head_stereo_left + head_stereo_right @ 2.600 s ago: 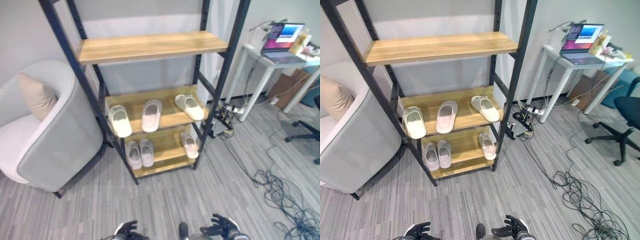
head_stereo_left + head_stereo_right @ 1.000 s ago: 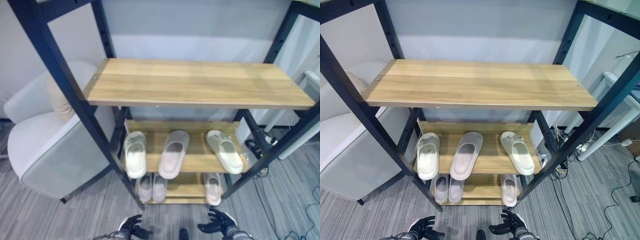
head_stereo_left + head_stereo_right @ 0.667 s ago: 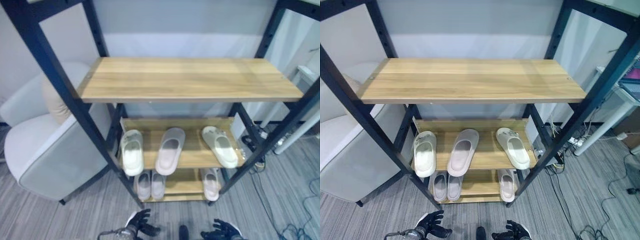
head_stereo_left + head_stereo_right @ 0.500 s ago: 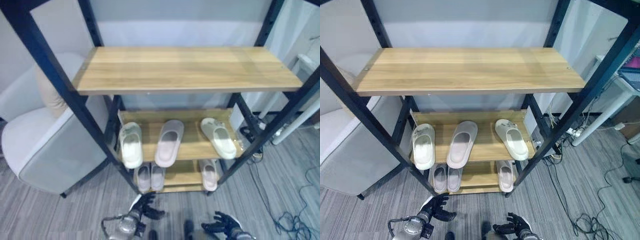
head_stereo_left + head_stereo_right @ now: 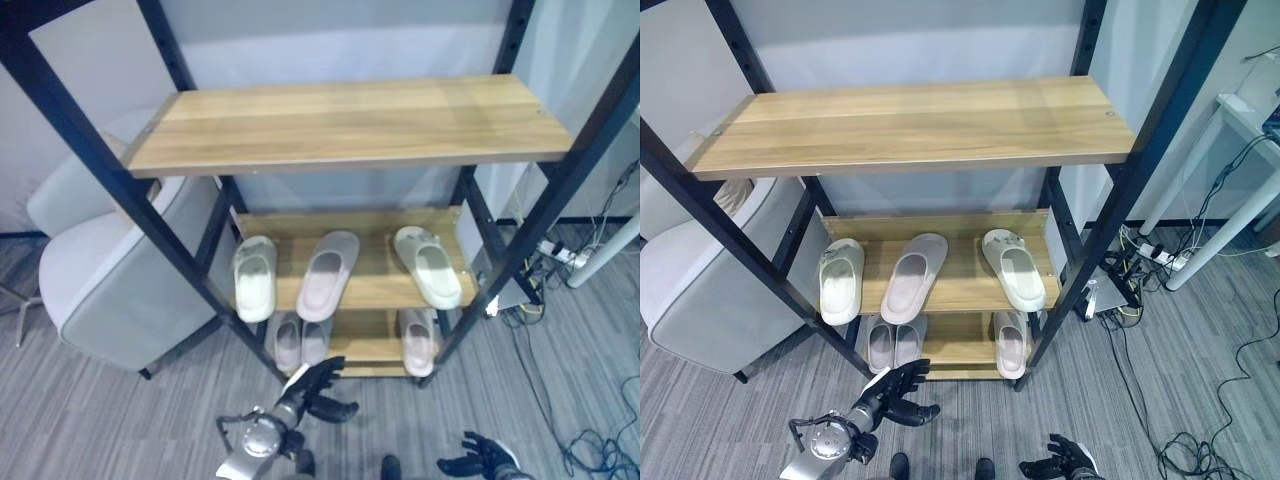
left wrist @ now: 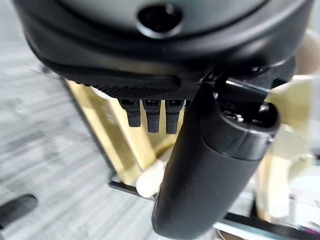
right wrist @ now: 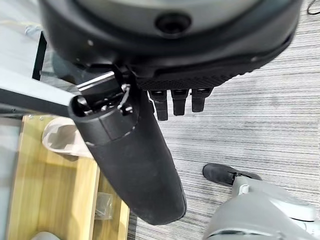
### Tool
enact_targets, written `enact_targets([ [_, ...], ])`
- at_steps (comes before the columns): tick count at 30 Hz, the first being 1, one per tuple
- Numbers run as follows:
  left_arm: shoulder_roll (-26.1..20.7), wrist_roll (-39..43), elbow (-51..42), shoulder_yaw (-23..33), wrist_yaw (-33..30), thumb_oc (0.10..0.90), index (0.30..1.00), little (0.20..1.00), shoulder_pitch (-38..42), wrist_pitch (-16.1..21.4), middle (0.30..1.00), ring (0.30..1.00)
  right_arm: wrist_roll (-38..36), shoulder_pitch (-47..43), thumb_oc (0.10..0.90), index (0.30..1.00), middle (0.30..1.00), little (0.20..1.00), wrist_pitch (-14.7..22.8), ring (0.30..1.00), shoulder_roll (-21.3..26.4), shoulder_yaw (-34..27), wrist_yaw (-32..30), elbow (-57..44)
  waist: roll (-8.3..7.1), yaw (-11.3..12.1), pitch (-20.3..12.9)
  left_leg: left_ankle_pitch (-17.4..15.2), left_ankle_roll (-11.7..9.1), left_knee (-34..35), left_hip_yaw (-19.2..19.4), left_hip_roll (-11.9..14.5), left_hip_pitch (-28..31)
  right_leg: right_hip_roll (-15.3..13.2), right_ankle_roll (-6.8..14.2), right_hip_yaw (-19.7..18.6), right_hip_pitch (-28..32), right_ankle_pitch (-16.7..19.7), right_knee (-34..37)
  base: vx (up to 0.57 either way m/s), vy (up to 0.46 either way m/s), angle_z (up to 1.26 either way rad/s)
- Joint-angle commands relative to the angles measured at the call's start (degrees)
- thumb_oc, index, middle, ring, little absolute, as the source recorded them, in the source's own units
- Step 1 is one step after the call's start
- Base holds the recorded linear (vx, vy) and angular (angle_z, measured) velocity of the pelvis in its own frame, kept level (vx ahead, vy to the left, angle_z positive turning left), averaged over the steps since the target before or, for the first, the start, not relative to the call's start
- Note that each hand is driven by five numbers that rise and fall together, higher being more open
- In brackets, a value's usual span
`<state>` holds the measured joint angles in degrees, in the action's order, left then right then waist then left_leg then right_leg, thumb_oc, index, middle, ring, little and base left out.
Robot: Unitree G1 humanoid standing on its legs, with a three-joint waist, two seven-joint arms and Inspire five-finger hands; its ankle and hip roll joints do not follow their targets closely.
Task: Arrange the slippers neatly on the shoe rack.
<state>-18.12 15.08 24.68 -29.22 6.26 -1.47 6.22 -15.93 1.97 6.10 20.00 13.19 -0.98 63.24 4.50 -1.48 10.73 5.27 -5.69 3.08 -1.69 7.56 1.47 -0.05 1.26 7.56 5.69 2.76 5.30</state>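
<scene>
The rack (image 5: pixel 910 125) holds 6 slippers: 3 on the middle shelf (image 5: pixel 955 285), 2 of them (image 5: pixel 1013 268) skewed, and 3 on the bottom shelf (image 5: pixel 950 358). Straightening is not yet done. The left hand (image 5: pixel 895 392), fingers spread, is empty near the bottom shelf. The right hand (image 5: pixel 1060 462) hangs low, relaxed and empty.

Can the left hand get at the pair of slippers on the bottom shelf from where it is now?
Probably yes: the left hand, fingers open, hovers just in front of the pair of slippers, with only bare floor between.
</scene>
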Motion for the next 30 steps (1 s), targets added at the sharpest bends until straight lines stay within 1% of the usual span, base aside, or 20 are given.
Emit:
enact_targets([
  [1, -1.94, 4.42, -7.18, 0.58, 2.27, 0.8, 0.9, 0.9, 3.76, 3.82, 0.9, 0.9, -0.03, -0.91, 0.8, 0.9, 0.9, 0.9, 2.09, 0.9, 0.06, 0.42, 0.61, -2.27, -2.52, -0.69, -0.75, -0.89, 0.04, -1.49, 1.05, -1.29, -2.65, -2.08, 1.75, -2.03, 1.64, -6.58, -0.3, 0.0, 0.0, 0.0],
  [3, -1.78, 5.38, -9.52, 0.03, 2.52, 0.8, 0.9, 0.9, 4.33, 4.05, 0.9, 0.9, 0.13, -0.49, 0.8, 0.9, 0.9, 0.9, 2.12, 0.9, -0.09, 0.62, 0.61, -2.34, -2.13, -1.09, -0.86, -0.78, 0.04, -0.87, 1.26, -1.4, -2.16, -2.13, 1.82, -1.88, 1.69, -6.58, -0.3, 0.01, 0.007, 0.02],
  [4, -2.03, 6.49, -12.31, -0.09, 2.89, 0.8, 0.9, 0.9, 4.58, 4.29, 0.9, 0.9, 0.39, -0.23, 0.8, 0.9, 0.9, 0.9, 2.18, 0.9, -0.24, 0.86, 0.64, -2.56, -1.87, -1.33, -0.9, -0.24, 0.13, -0.45, 1.54, -1.46, -2.02, -2.15, 1.89, -1.94, 1.44, -5.97, -0.3, 0.0, 0.0, 0.0],
  [7, -2.44, 7.81, -15.24, 0.13, 2.94, 0.8, 0.9, 0.9, 4.85, 4.73, 0.9, 0.9, 0.6, 0.08, 0.8, 0.9, 0.9, 0.9, 2.29, 0.9, -0.36, 1.06, 0.53, -2.85, -1.77, -1.45, -1.17, -0.28, 0.2, 0.2, 1.76, -1.67, -1.5, -2.18, 2.0, -2.13, 1.43, -5.9, -0.3, 0.0, 0.0, 0.0],
  [10, -2.11, 11.51, -18.88, 0.92, 2.64, 0.8, 0.9, 0.9, 4.91, 5.07, 0.9, 0.9, 1.05, 0.42, 0.8, 0.9, 0.9, 0.9, 2.45, 0.9, -0.69, 1.59, 0.44, -2.88, -1.86, -1.72, -1.51, -0.55, 0.26, 0.62, 2.22, -1.75, -0.7, -2.16, 2.08, -2.34, 1.5, -5.82, -0.3, 0.0, 0.0, 0.0],
  [11, -1.19, 14.61, -19.74, 1.25, 2.35, 0.8, 0.9, 0.9, 5.09, 4.99, 0.9, 0.9, 1.28, 0.6, 0.8, 0.9, 0.9, 0.9, 2.25, 0.9, -0.96, 1.98, 0.4, -2.75, -1.92, -1.91, -1.74, -0.68, 0.33, 0.84, 2.41, -1.83, -0.32, -2.14, 2.12, -2.55, 1.58, -5.84, -0.3, 0.0, 0.0, 0.0],
  [12, -1.19, 14.62, -19.76, 1.26, 2.35, 0.8, 0.9, 0.9, 5.09, 4.98, 0.9, 0.9, 1.28, 0.61, 0.8, 0.9, 0.9, 0.9, 2.25, 0.9, -0.95, 1.99, 0.4, -2.75, -1.92, -1.91, -1.73, -0.68, 0.33, 0.84, 2.42, -1.83, -0.3, -2.14, 2.12, -2.55, 1.6, -5.84, -0.3, 0.0, 0.0, 0.0],
  [14, 0.25, 18.13, -22.92, 1.49, 1.2, 0.8, 0.9, 0.9, 6.97, 5.52, 0.9, 0.9, 1.06, 0.64, 0.8, 0.9, 0.9, 0.9, 2.1, 0.9, -1.74, 2.73, 0.39, -1.73, -2.24, -2.12, -2.25, -1.01, 0.43, 1.21, 2.58, -1.92, 0.51, -2.14, 2.2, -2.8, 1.99, -5.92, -0.3, 0.03, -0.004, -0.05],
  [15, 0.25, 18.13, -22.93, 1.49, 1.2, 0.8, 0.9, 0.9, 6.98, 5.51, 0.9, 0.9, 1.06, 0.63, 0.8, 0.9, 0.9, 0.9, 2.1, 0.9, -1.74, 2.73, 0.39, -1.72, -2.24, -2.11, -2.21, -1.01, 0.43, 1.21, 2.59, -1.92, 0.54, -2.14, 2.2, -2.81, 2.01, -5.93, -0.3, 0.05, -0.005, -0.1],
  [16, 0.91, 17.79, -24.23, 1.65, -0.11, 0.8, 0.9, 0.9, 8.77, 6.33, 0.9, 0.9, 1.15, 0.57, 0.8, 0.9, 0.9, 0.9, 2.14, 0.9, -2.11, 3.23, 0.19, -1.51, -2.42, -2.26, -2.5, -1.22, 0.46, 1.43, 2.72, -1.9, 1.01, -2.21, 2.26, -3.02, 2.19, -5.97, -0.3, 0.03, -0.004, -0.08],
  [19, 0.87, 15.51, -24.65, 1.93, -1.61, 0.8, 0.9, 0.9, 10.82, 7.09, 0.9, 0.9, 1.12, 0.67, 0.8, 0.9, 0.9, 0.9, 2.23, 0.9, -2.25, 3.54, 0.11, -1.76, -2.6, -2.39, -2.69, -1.47, 0.44, 1.6, 2.9, -1.85, 1.4, -2.23, 2.32, -3.09, 2.33, -6.06, -0.3, 0.04, -0.003, -0.05],
  [21, 0.06, 10.92, -24.93, 2.44, -3.66, 0.8, 0.9, 0.9, 13.55, 8.04, 0.9, 0.9, 1.07, 0.84, 0.8, 0.9, 0.9, 0.9, 2.35, 0.9, -2.31, 3.64, 0.07, -2.08, -2.75, -2.58, -2.89, -1.66, 0.44, 1.72, 3.06, -1.89, 1.72, -2.36, 2.47, -3.08, 2.45, -6.04, -0.3, 0.02, 0.0, -0.01],
  [24, -2.6, 1.2, -24.85, 3.01, -5.92, 0.8, 0.9, 0.9, 18.19, 8.97, 0.9, 0.9, 1.12, 0.97, 0.8, 0.9, 0.9, 0.9, 2.46, 0.9, -2.22, 3.59, 0.17, -2.14, -2.83, -2.78, -3.21, -1.96, 0.4, 1.92, 3.32, -1.89, 2.07, -2.55, 2.71, -3.03, 2.54, -6.03, -0.3, 0.03, 0.008, 0.0],
  [28, -5.25, -8.06, -23.34, 3.96, -8.85, 0.8, 0.9, 0.9, 23.62, 9.53, 0.9, 0.9, 1.29, 0.85, 0.8, 0.9, 0.9, 0.9, 2.39, 0.9, -2.18, 3.48, 0.6, -1.45, -2.82, -3.14, -3.49, -2.3, 0.37, 1.92, 3.54, -1.96, 2.41, -2.69, 3.03, -2.97, 2.59, -5.93, -0.3, 0.04, 0.012, -0.02],
  [29, -6.45, -11.67, -22.39, 4.52, -10.22, 0.8, 0.9, 0.9, 25.6, 9.45, 0.9, 0.9, 1.47, 1.01, 0.8, 0.9, 0.9, 0.9, 2.21, 0.9, -2.15, 3.6, 0.94, -1.24, -2.82, -3.31, -3.62, -2.46, 0.34, 1.92, 3.68, -1.93, 2.47, -2.77, 3.15, -2.99, 2.53, -5.89, -0.3, 0.0, 0.0, 0.0],
  [30, -6.44, -11.7, -22.35, 4.5, -10.25, 0.8, 0.9, 0.9, 25.65, 9.47, 0.9, 0.9, 1.47, 0.98, 0.8, 0.9, 0.9, 0.9, 2.22, 0.9, -2.16, 3.59, 0.94, -1.22, -2.83, -3.31, -3.6, -2.45, 0.34, 1.92, 3.68, -1.94, 2.47, -2.77, 3.16, -2.99, 2.53, -5.89, -0.3, 0.03, 0.015, 0.0],
])
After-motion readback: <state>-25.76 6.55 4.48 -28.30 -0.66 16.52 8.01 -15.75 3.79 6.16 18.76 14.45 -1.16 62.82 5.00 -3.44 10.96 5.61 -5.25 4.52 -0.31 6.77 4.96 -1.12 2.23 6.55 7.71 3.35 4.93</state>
